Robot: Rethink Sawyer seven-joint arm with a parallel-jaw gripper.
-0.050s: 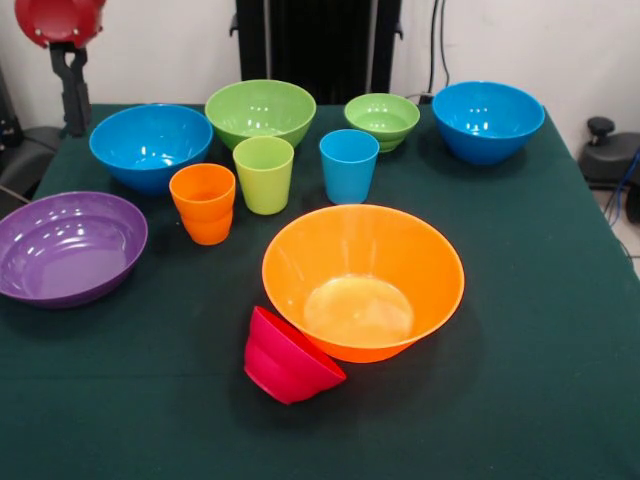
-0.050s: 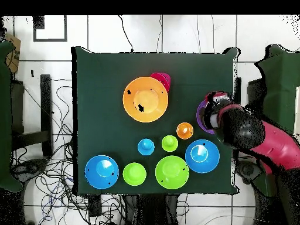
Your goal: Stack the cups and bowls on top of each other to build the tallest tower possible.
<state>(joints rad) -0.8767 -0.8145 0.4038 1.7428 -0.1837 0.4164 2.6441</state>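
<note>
Three cups stand upright mid-table: orange (image 1: 203,203), lime green (image 1: 264,174) and blue (image 1: 348,165). The big orange bowl (image 1: 362,280) sits in front of them. A small red bowl (image 1: 290,358) leans tilted against its near side. Behind the cups stand a blue bowl (image 1: 150,145), a large green bowl (image 1: 260,112), a small green bowl (image 1: 381,120) and a second blue bowl (image 1: 487,120). The wide purple bowl (image 1: 68,247) lies at the left. Nothing is stacked. My gripper (image 1: 72,100) hangs raised at the far left corner, holding nothing.
A dark green cloth (image 1: 540,330) covers the table. In the overhead view the red arm (image 2: 258,140) reaches in from the right and covers part of the purple bowl (image 2: 201,117). Cables and black stands surround the table.
</note>
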